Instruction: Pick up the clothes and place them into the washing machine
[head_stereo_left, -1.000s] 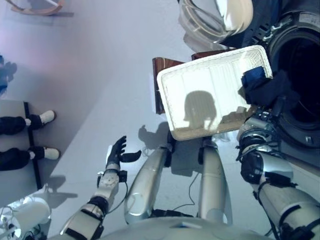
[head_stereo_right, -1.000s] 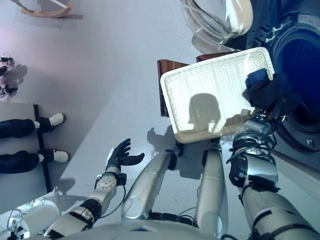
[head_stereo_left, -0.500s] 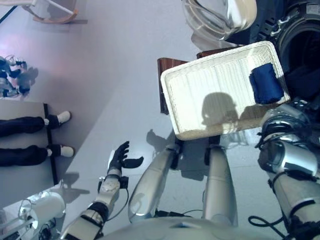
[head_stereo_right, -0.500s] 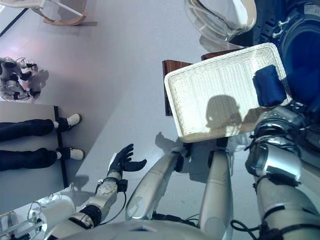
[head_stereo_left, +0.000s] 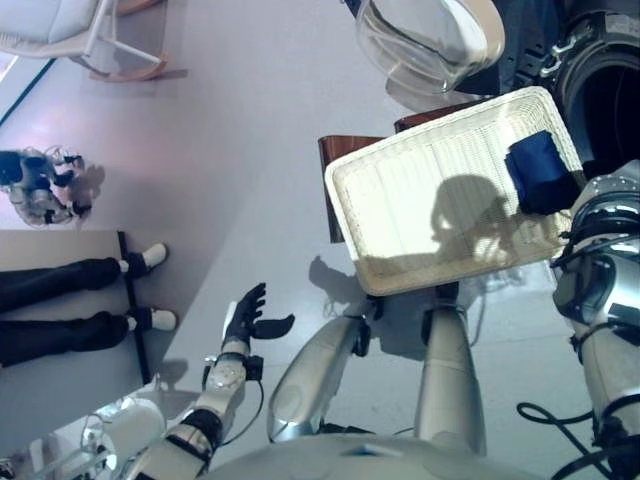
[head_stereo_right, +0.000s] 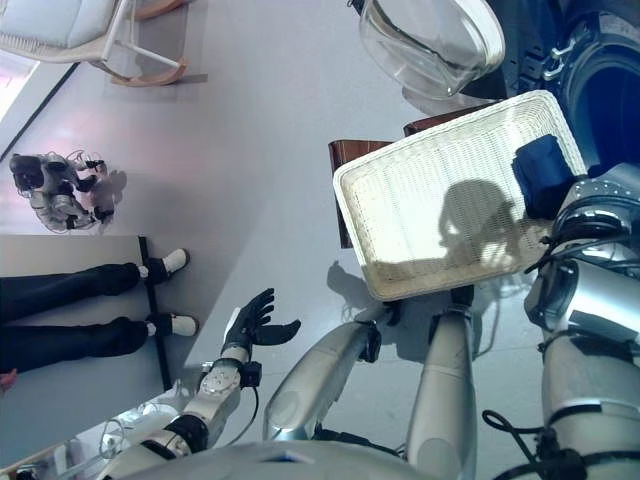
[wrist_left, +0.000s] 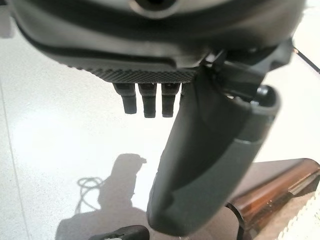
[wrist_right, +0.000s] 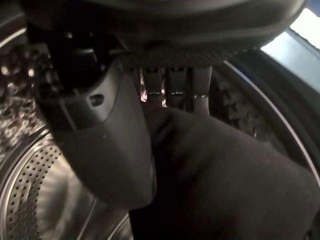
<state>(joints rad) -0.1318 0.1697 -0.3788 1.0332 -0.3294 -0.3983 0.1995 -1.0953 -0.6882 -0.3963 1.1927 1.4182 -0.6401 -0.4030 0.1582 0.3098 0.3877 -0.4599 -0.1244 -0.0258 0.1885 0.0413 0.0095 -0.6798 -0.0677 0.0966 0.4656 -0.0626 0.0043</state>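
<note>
Right wrist view puts the right hand (wrist_right: 125, 125) inside the washing machine (wrist_right: 30, 200), its thumb and fingers closed on a dark garment (wrist_right: 225, 175) that hangs in front of the perforated steel drum, with the drum's rim curving close on both sides and open room only deeper in. From the head, the white wicker basket (head_stereo_left: 400, 200) sits on a brown wooden stand (head_stereo_left: 335, 165) just before the machine's opening (head_stereo_left: 610, 60), a folded blue cloth (head_stereo_left: 540, 172) lying in its far corner beside the right forearm. The round glass door (head_stereo_left: 430, 35) stands swung open above the basket, narrowing the approach on that side. The left hand (head_stereo_left: 245, 312) hangs low over bare grey floor, fingers straight and spread, holding nothing. A person's legs and white shoes (head_stereo_left: 150, 260) rest by a low platform to the left, a small robot (head_stereo_left: 40, 185) and a pale chair (head_stereo_left: 90, 30) farther off, all well apart from the arms. Compared with a second ago, the dark garment has left the basket's edge and gone with the hand into the drum, uncovering the blue cloth.
</note>
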